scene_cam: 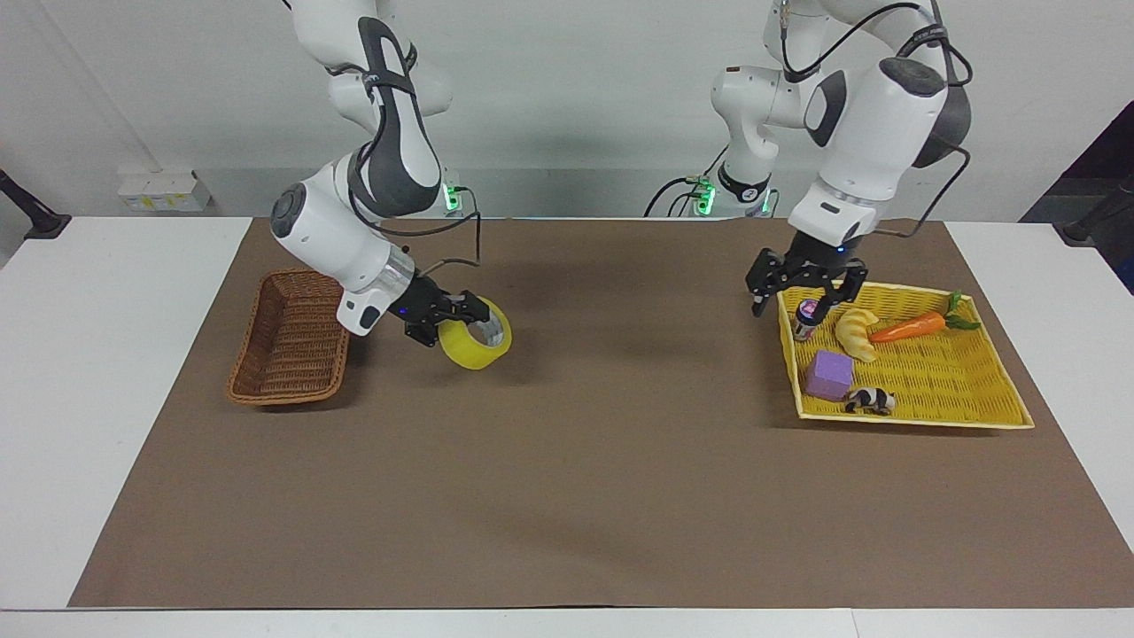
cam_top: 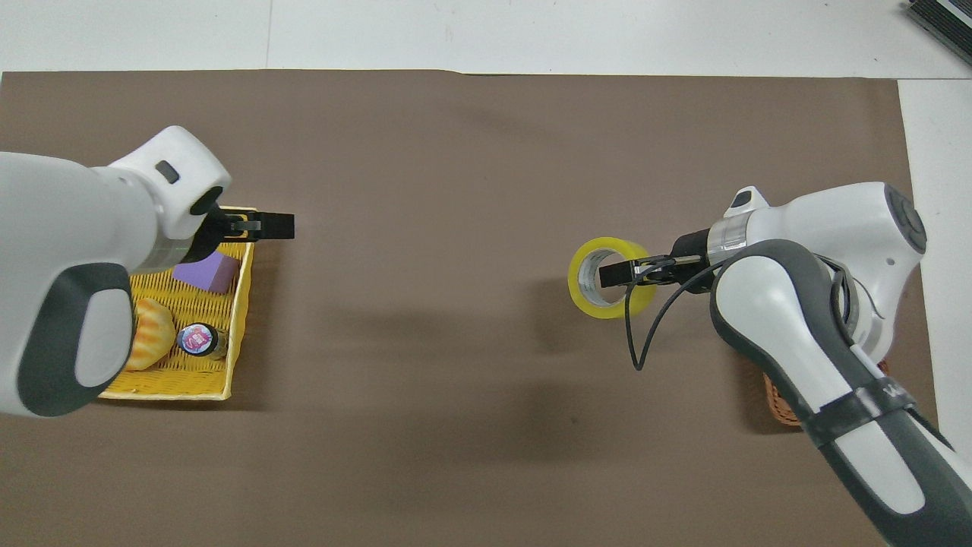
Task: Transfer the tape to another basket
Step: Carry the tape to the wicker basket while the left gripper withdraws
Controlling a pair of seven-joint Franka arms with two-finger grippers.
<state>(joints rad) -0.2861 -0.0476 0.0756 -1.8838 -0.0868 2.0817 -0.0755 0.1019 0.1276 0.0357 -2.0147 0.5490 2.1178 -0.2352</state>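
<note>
The right gripper [scene_cam: 461, 321] is clamped on the tape [scene_cam: 477, 336], one finger through its grey-white core, and holds the roll in the air over the brown mat [scene_cam: 567, 496], just beside the basket [scene_cam: 292, 341]. That narrow brown wicker basket lies on the mat near the edge at the right arm's end of the table, and the right arm's wrist hangs over its rim. The left gripper [scene_cam: 804, 288] hangs with its fingers apart and nothing between them, over the corner of the yellow tray [scene_cam: 939, 390] farthest from the robots and nearest the table's middle. The tray lies near the edge at the left arm's end and holds a small jar [scene_cam: 809, 317], a croissant toy [scene_cam: 856, 333], a carrot toy [scene_cam: 917, 325], a purple block [scene_cam: 830, 375] and a little black-and-white animal figure [scene_cam: 870, 401]. Between basket and tray the mat's middle lies bare, as does the wide strip along the edge away from the robots.
</note>
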